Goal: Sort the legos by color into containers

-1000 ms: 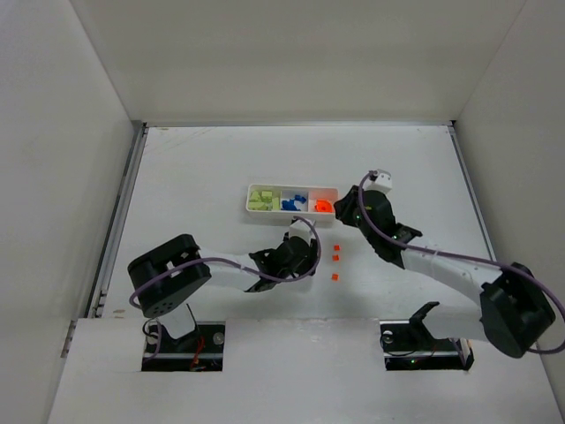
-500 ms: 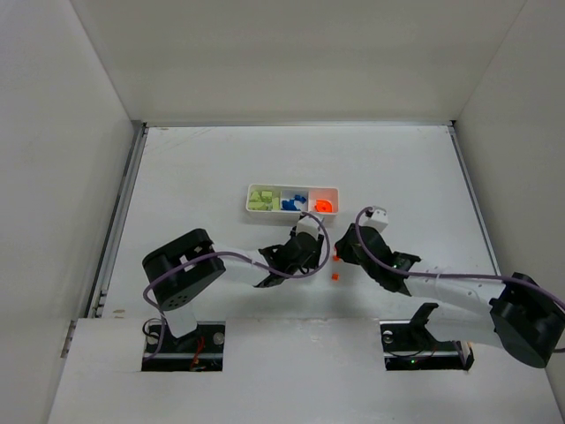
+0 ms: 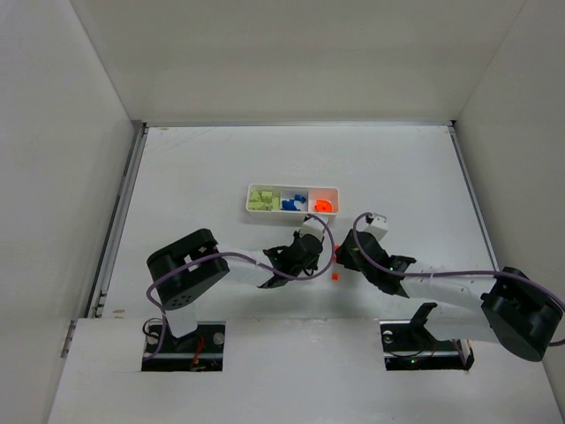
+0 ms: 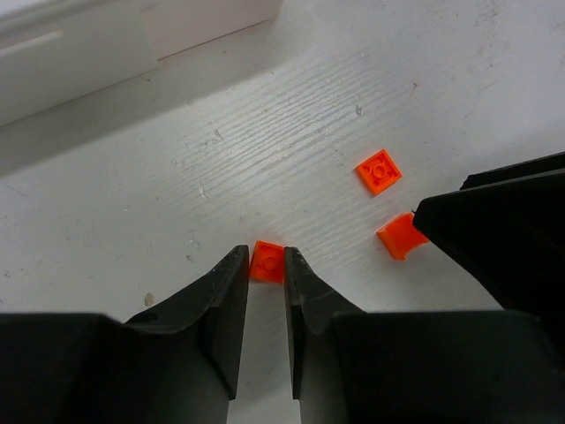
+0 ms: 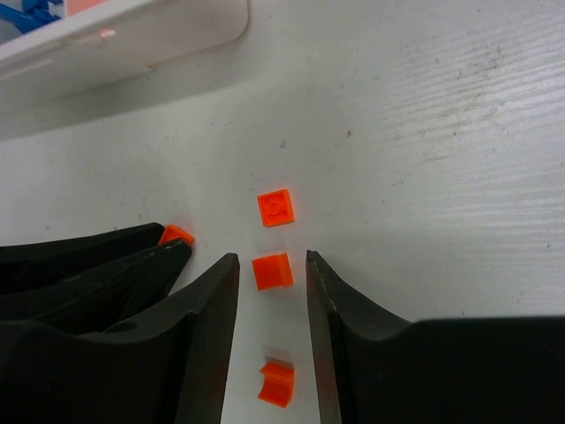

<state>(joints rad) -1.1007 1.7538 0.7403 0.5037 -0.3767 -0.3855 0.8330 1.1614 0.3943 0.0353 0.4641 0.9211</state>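
Observation:
The white tray point(image 3: 291, 200) holds green legos in its left compartment, blue in the middle and orange in the right. Several loose orange legos lie in front of it. My left gripper point(image 3: 316, 254) is low on the table. In the left wrist view its jaws point(image 4: 263, 258) have closed to the width of an orange lego point(image 4: 267, 261) and touch both its sides. My right gripper point(image 3: 342, 256) is open. In the right wrist view its tips point(image 5: 269, 261) straddle an orange lego point(image 5: 272, 271) with a gap on each side.
An orange square plate point(image 5: 276, 208) lies just beyond the right fingertips, and a curved orange piece point(image 5: 277, 383) lies between the fingers nearer the wrist. The two grippers are close together, almost touching. The tray's wall point(image 4: 132, 35) stands just beyond.
My right gripper has come down from the tray's orange end to the loose orange legos. My left gripper has shifted right, onto an orange lego.

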